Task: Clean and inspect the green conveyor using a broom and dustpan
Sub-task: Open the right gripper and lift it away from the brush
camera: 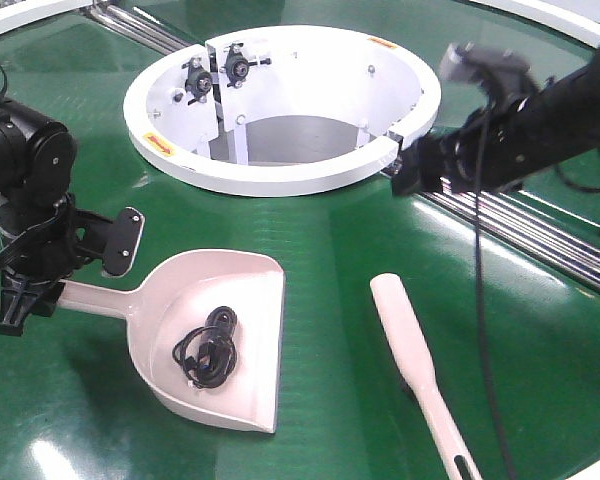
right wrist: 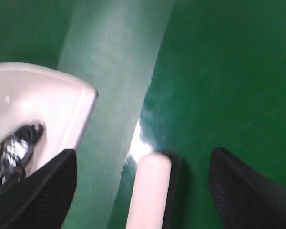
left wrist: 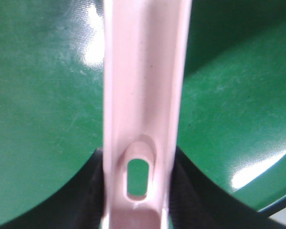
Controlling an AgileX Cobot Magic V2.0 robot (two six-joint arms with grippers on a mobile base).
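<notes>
The pale pink dustpan (camera: 215, 340) lies on the green conveyor (camera: 330, 250) with a tangle of black cord (camera: 208, 348) inside it. My left gripper (camera: 48, 290) is shut on the end of its handle. In the left wrist view the slotted handle (left wrist: 143, 95) fills the gap between the black fingers (left wrist: 88, 195) of the left gripper (left wrist: 139, 191). The broom (camera: 412, 350) lies loose on the belt to the right. My right gripper (camera: 405, 175) hovers near the hub, open. In the right wrist view the broom's rounded end (right wrist: 150, 191) shows below the right gripper (right wrist: 143, 191), untouched.
The white ring hub (camera: 280, 180) stands behind the dustpan, with black bearing mounts on its inner wall. Silver rollers (camera: 520, 230) run diagonally under the right arm, and a black cable hangs from that arm over the belt. The dustpan's corner (right wrist: 47, 105) shows at left in the right wrist view.
</notes>
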